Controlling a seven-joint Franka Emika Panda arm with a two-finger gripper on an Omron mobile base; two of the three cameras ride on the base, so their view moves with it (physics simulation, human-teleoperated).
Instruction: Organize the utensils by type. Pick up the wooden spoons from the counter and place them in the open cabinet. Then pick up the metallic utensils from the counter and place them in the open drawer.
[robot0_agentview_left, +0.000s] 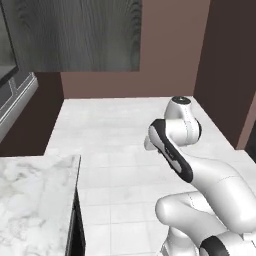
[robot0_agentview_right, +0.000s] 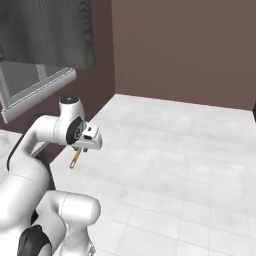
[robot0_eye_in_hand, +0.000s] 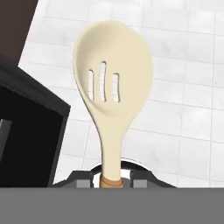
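Right, quick pass from my remote seat.
Gripper: I see the gripper (robot0_agentview_right: 80, 149) on the white arm in the right base view, held out over the tiled floor (robot0_agentview_right: 175, 165), clear of any worktop. Jaws narrow, clamped on a spoon handle.
Held item: wooden spoon (robot0_eye_in_hand: 113, 87), pale oval bowl with three slots, tan handle end pinched between the fingertips (robot0_eye_in_hand: 83, 183). In the hand view the bowl points away from the hand, with floor tiles behind it.
Spoon, side view: in the right base view I see only the thin tan handle (robot0_agentview_right: 75, 160) sticking down and to the left below the hand.
Counter: white marble counter (robot0_agentview_left: 35, 200) at near left in the left base view, well apart from the hand.
Cabinet: dark grey wood-grain cabinet (robot0_agentview_left: 80, 35) high on the far wall; I cannot tell if it is open.
Dark unit: black edge (robot0_eye_in_hand: 26, 113) at left of the hand view; I cannot tell what it is.
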